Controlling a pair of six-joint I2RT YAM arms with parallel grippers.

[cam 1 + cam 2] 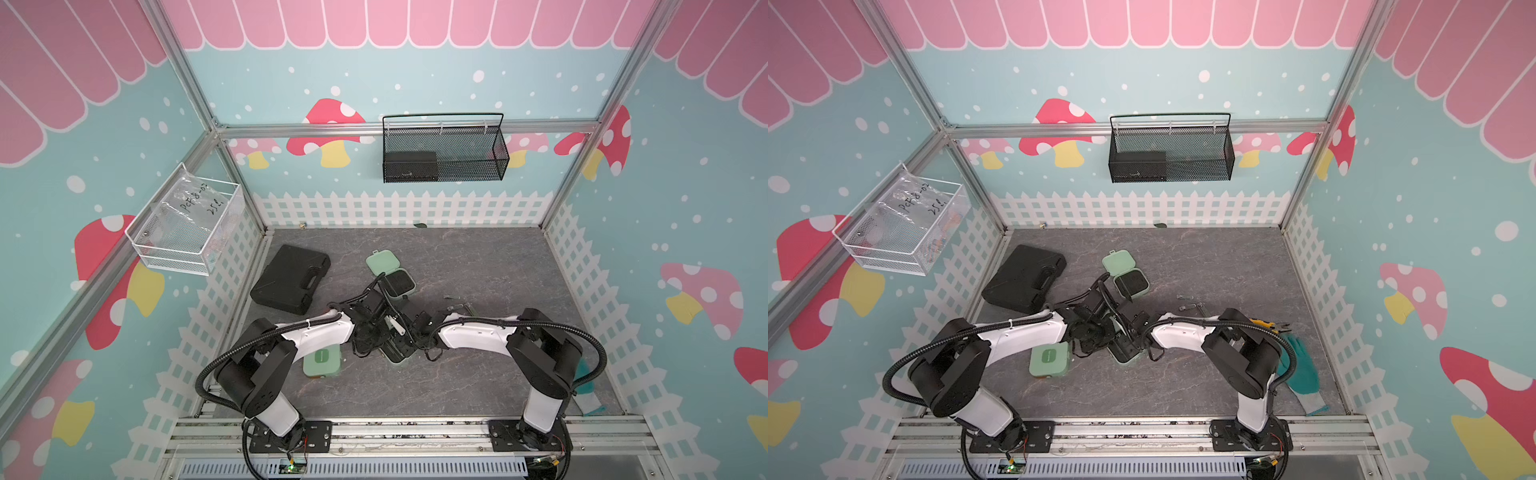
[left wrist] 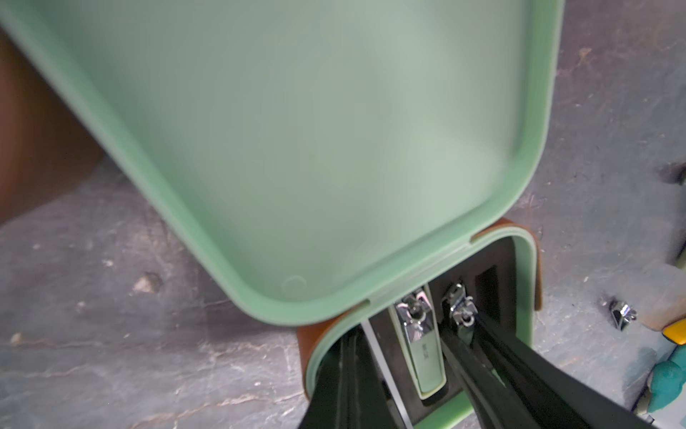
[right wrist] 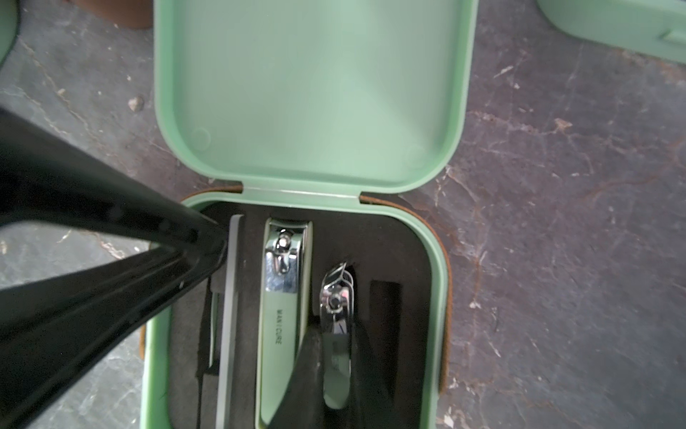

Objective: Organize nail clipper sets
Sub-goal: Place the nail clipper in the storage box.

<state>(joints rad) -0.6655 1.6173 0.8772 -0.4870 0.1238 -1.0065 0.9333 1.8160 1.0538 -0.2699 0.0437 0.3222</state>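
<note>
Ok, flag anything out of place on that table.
Small silver tools lie loose on the table, apart from the open mint case, whose insert shows an empty slot. A teal glove and yellow-handled pliers also look stray.

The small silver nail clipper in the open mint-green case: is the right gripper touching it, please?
Touching. Right wrist view: the right gripper clamps the small silver nail clipper from both sides.
</note>
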